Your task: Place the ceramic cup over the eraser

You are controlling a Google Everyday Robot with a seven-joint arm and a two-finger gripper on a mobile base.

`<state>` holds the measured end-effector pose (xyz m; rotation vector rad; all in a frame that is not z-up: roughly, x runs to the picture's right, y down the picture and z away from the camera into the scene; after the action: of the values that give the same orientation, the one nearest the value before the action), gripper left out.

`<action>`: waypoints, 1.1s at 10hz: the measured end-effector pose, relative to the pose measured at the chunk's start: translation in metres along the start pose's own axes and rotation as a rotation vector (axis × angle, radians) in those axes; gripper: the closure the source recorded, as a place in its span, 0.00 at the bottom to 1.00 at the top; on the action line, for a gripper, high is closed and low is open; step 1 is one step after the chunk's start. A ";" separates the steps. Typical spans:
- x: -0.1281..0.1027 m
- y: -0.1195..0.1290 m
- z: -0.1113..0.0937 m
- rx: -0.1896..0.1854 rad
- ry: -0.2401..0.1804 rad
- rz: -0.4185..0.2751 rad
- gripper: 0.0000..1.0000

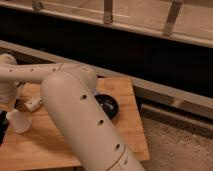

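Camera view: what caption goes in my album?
Robot's tool at the wooden table's left edge, beside the white ceramic cup; dark bowl nearby.

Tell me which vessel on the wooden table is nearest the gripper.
The small white ceramic cup, beside the gripper at the picture's left edge. The wide dark bowl sits farther right, partly hidden behind the arm.
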<state>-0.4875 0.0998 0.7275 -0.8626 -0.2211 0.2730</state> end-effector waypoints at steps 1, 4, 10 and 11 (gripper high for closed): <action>0.000 -0.001 0.001 -0.002 0.002 -0.005 0.23; 0.000 -0.001 0.006 -0.016 0.009 -0.021 0.20; 0.022 -0.007 0.055 -0.108 0.057 -0.031 0.20; 0.021 -0.005 0.063 -0.136 0.059 -0.039 0.20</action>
<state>-0.4863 0.1487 0.7725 -0.9984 -0.2026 0.1969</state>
